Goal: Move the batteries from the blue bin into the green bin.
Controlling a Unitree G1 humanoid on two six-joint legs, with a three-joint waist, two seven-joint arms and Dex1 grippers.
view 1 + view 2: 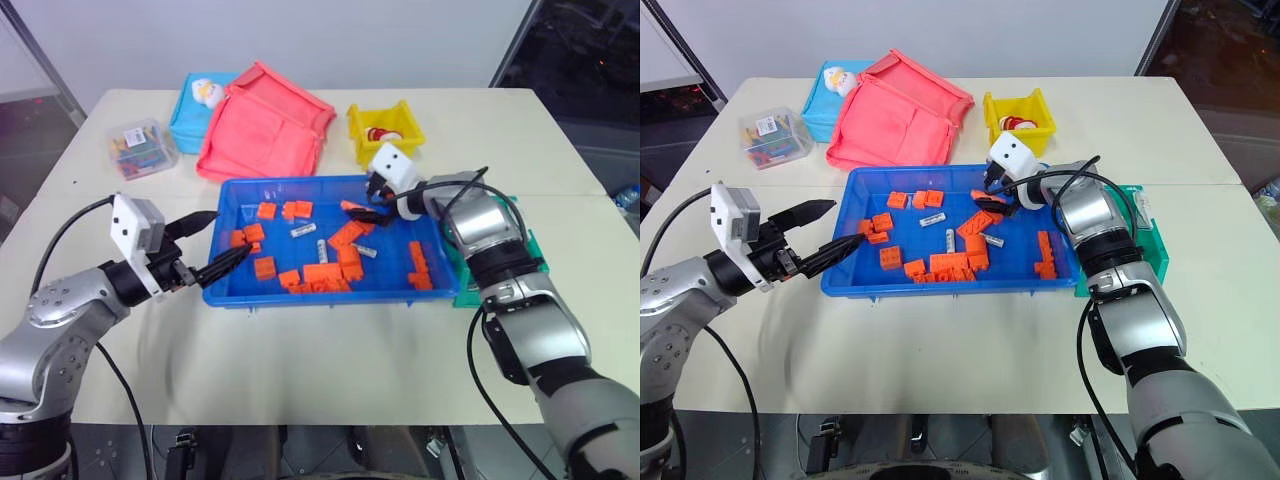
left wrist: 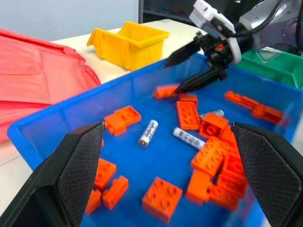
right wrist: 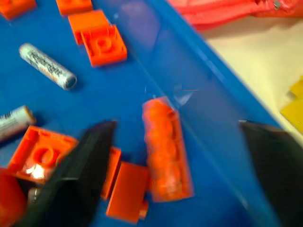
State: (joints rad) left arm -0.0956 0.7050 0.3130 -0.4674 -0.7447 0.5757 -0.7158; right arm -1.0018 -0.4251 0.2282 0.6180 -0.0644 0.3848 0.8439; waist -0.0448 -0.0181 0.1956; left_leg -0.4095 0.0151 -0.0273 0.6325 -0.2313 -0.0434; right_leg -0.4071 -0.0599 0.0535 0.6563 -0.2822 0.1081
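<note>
The blue bin (image 1: 226, 296) sits mid-table, strewn with orange bricks (image 1: 324, 273). Three batteries lie on its floor among them (image 1: 303, 230) (image 1: 321, 249) (image 1: 367, 252); they also show in the left wrist view (image 2: 148, 133) (image 2: 188, 138). My right gripper (image 1: 355, 212) hangs open over the bin's far right part, above an orange brick (image 3: 165, 146), with nothing in it. My left gripper (image 1: 232, 233) stands open at the bin's left rim, pointing in, also with nothing in it. The green bin (image 1: 1150, 240) lies right of the blue bin, mostly behind my right arm.
Behind the blue bin stand a pink-red tray (image 1: 265, 120), a yellow bin (image 1: 385, 130), a light-blue box (image 1: 195, 105) and a clear box of coloured bits (image 1: 143, 147). Bare table lies in front of the blue bin.
</note>
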